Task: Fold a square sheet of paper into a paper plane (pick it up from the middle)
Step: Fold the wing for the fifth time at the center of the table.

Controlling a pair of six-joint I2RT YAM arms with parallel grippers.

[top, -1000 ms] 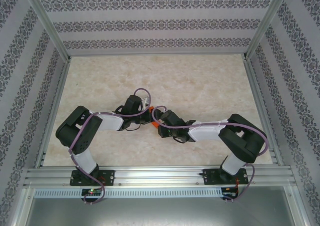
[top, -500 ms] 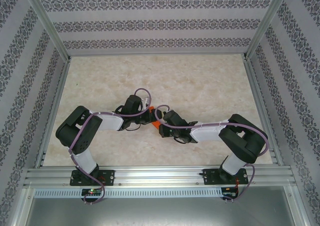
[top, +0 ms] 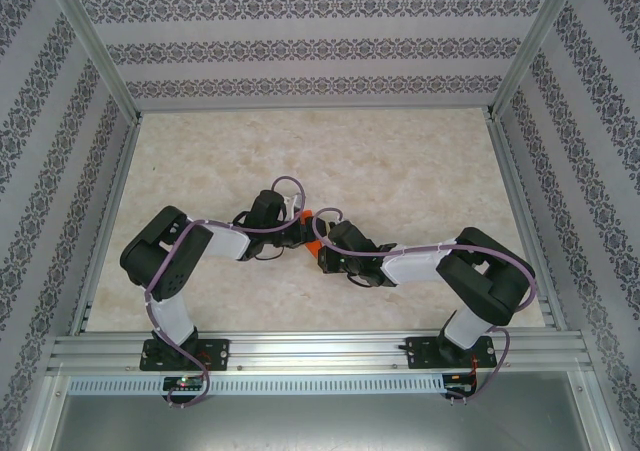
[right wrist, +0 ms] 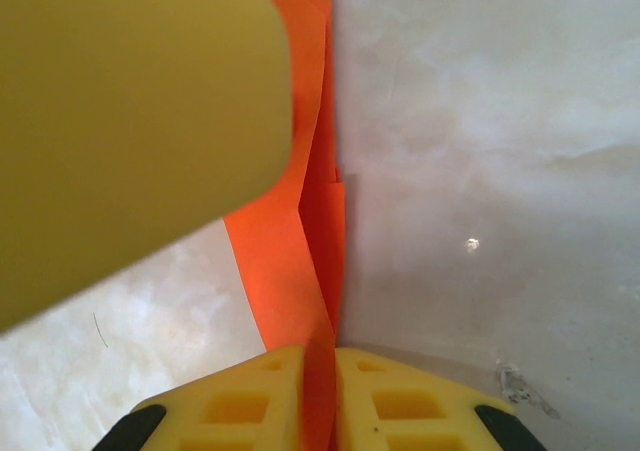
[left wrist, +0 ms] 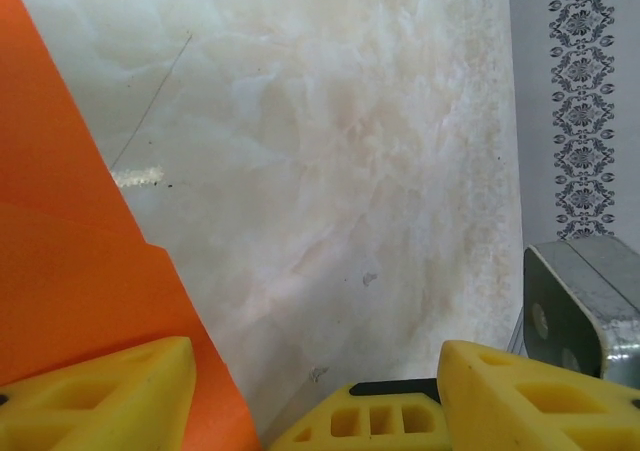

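**A:** Pale marbled counter (top: 420, 161), patterned walls (top: 320, 46) on three sides, a metal rail (top: 320, 349) at 6 o'clock. Where is the paper?

**B:** Mid-counter, a little toward 6 o'clock, tucked where the two wrists meet. The orange sheet (right wrist: 290, 251) is already creased into overlapping layers. It looks lifted rather than lying flat, though I can't be sure.

**A:** Who has it?

**B:** The right gripper (right wrist: 320, 361). Its jaws are almost closed and pinch the fold from both sides. In the wrist view the sheet runs from them toward 12 o'clock.

**A:** And the other one?

**B:** The left gripper (left wrist: 310, 361) stands wide and holds nothing. In its own view the sheet fills the 9 o'clock side, right against the finger there. The other finger sits over bare counter at 4 o'clock.

**A:** What has changed in the last second?

**B:** Not much. Seen from above, the left arm (top: 165, 256) has swung its elbow in toward the centre. The right arm (top: 420, 261) has turned its wrist slightly, but its gripper has stayed in place. The right jaws have tightened slightly; the left ones are as wide as before.

**A:** What does that mean for the task?

**B:** I'd say it is mid-fold. The right side is pinning the crease while the left lines up to press or take a flap. I can't make out a finished dart yet, and from above the wrists hide most of the sheet.
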